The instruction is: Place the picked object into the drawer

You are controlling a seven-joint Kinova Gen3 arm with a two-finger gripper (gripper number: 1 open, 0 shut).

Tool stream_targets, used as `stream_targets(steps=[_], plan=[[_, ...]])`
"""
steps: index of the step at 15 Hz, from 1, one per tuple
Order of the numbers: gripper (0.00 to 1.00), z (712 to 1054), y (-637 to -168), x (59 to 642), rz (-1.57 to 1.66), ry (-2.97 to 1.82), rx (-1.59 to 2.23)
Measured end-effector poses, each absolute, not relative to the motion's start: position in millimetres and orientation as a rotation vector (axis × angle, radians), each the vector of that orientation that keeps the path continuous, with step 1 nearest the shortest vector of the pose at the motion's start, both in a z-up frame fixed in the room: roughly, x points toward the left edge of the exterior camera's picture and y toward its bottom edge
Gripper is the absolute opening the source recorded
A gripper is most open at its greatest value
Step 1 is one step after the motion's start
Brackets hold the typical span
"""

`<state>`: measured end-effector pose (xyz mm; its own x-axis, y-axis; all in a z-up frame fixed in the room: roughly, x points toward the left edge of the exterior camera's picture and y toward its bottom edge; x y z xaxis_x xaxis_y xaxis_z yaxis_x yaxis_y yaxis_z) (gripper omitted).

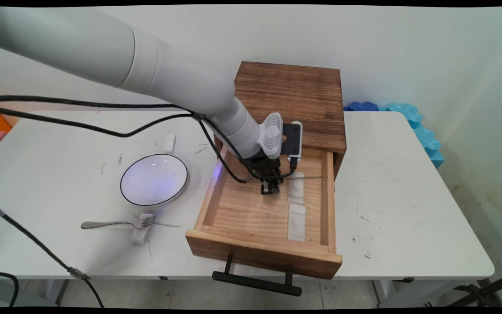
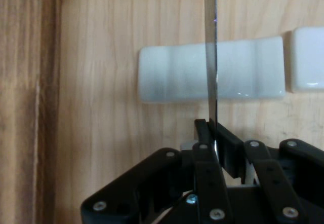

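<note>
Main view: even, diffuse overhead light leaves the white worktop [image 1: 390,183] bright, with soft, faint shadows beneath the arm and inside the open drawer [image 1: 264,218]. Straight edges bow toward the corners. Hand view: the nearby tool [image 2: 212,133] linkage is slightly soft; the thin blade [image 2: 211,57] carries a narrow glare line.

My arm works over a white table [image 1: 386,183] whose top is scuffed with small dark marks. Toward its back stands a dark wooden box [image 1: 294,100], and its pale drawer [image 1: 259,222] is pulled out toward the near edge, the black handle [image 1: 257,281] jutting past that edge. Left of the drawer lies a white bowl with a dark rim [image 1: 154,179]. Nearer the front, a fork [image 1: 118,224] lies with its tines propped on a small white block [image 1: 142,231]. Another small white block [image 1: 169,143] sits behind the bowl.
</note>
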<state>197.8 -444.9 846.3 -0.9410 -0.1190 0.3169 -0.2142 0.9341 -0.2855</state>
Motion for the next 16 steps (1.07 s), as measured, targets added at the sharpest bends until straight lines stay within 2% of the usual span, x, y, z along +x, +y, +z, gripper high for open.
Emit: stream_targets(steps=[7,8,16], plan=[[0.00,837,-445,196,0.453,-2.785,0.257],[1.00,836,-445,196,0.452,-2.784,0.257],[1.00,833,-446,195,0.452,-2.769,0.263]])
